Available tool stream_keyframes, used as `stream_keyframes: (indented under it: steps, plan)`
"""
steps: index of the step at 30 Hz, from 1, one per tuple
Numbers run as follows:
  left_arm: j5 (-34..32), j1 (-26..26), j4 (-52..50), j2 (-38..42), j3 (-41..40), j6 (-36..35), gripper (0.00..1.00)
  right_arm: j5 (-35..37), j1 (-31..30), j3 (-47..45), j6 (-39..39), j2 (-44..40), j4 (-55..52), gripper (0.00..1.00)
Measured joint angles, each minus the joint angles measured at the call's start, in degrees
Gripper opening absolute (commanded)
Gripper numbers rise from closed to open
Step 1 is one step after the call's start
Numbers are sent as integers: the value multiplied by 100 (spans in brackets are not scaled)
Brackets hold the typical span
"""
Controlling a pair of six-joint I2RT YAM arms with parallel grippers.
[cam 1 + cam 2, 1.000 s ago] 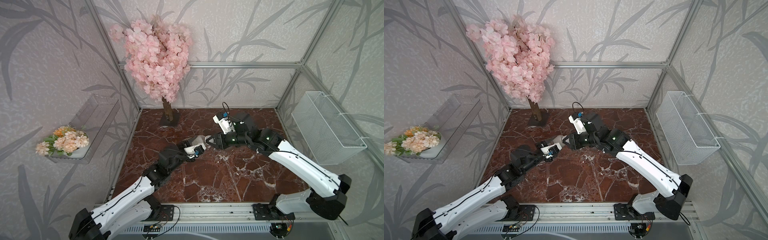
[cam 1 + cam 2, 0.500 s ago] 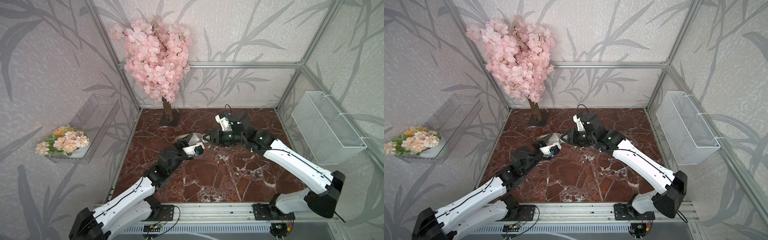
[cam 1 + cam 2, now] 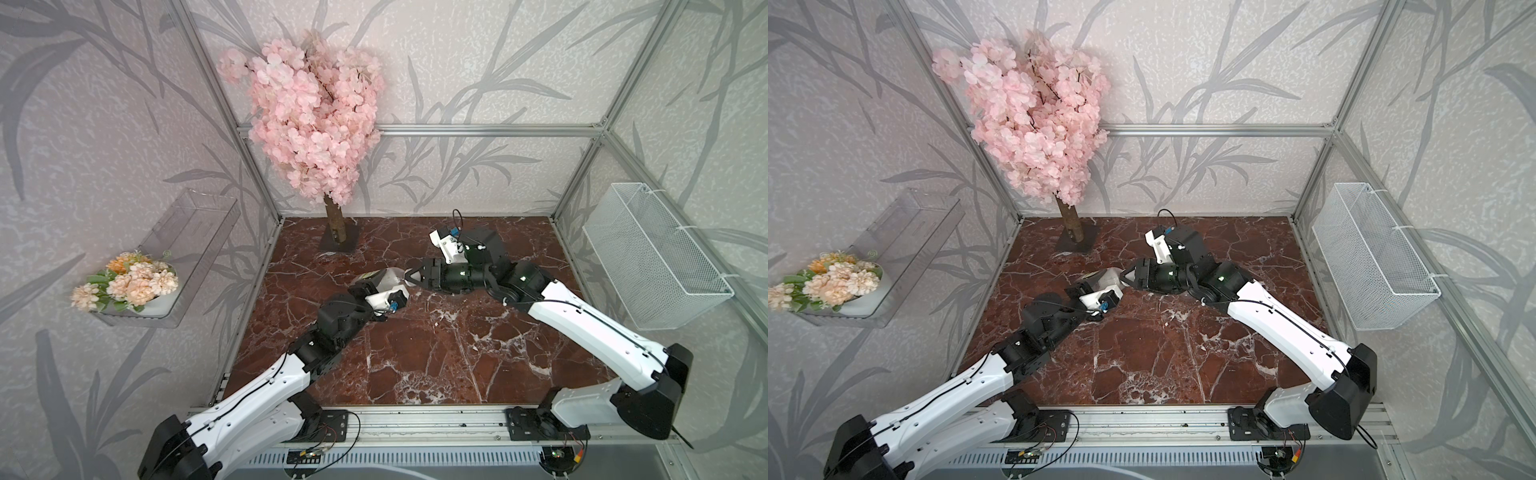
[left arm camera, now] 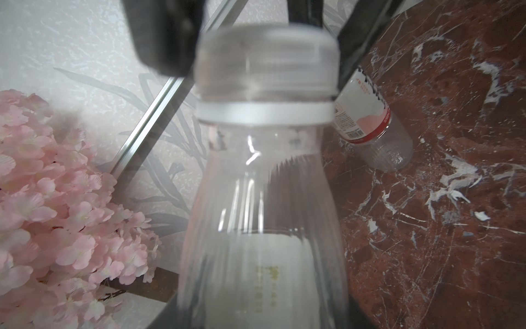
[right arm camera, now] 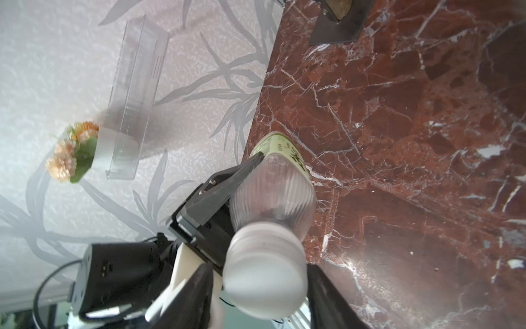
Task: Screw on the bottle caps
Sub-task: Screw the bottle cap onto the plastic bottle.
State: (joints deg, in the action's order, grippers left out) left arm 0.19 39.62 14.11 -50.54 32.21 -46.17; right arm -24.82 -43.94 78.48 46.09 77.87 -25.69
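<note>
My left gripper (image 3: 371, 286) is shut on the clear bottle (image 3: 384, 277) with the green label, holding it off the marble floor with its neck towards the right arm. A whitish cap (image 5: 264, 282) sits on the bottle's neck. My right gripper (image 3: 409, 277) is open and straddles this cap, with a thin gap showing beside one finger (image 5: 190, 296). In the left wrist view the same cap (image 4: 266, 51) is seen between those dark fingers. The white-wrapped bottle (image 4: 370, 119) with a red mark stands upright on the floor beyond; its neck is hidden.
A pink blossom tree (image 3: 316, 108) stands on a dark base plate (image 3: 337, 242) at the back left. A white wire basket (image 3: 652, 257) hangs on the right wall. A clear shelf (image 3: 187, 237) holding flowers hangs on the left wall. A metal rail (image 3: 415, 424) runs along the front.
Both arms have carried the bottle a little back and to the left. The right jaws have widened off the cap. The left grip on the bottle is unchanged.
</note>
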Motion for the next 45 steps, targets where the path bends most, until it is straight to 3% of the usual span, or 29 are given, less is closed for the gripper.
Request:
stream_keyframes:
  steps: [10,15,20,28,35,45]
  plan:
    - [1792,37,-1294,0,717,671,44,-293,297,144,-2927,-1051,-772,64]
    - [2312,37,-1714,-17,905,831,45,-629,186,149,-4358,-1325,-1235,64]
    - [2542,37,-1746,-46,903,1036,45,-439,-138,42,-5313,-1508,-1370,65]
    - [2590,37,-946,-22,662,1751,45,216,-315,-1740,-5036,-2341,420,68]
    - [2712,42,-358,-22,446,2184,46,588,-575,-2017,-4684,-2149,1663,68]
    - [2708,42,28,42,243,2470,47,682,-673,-2061,-4199,-1729,2503,54]
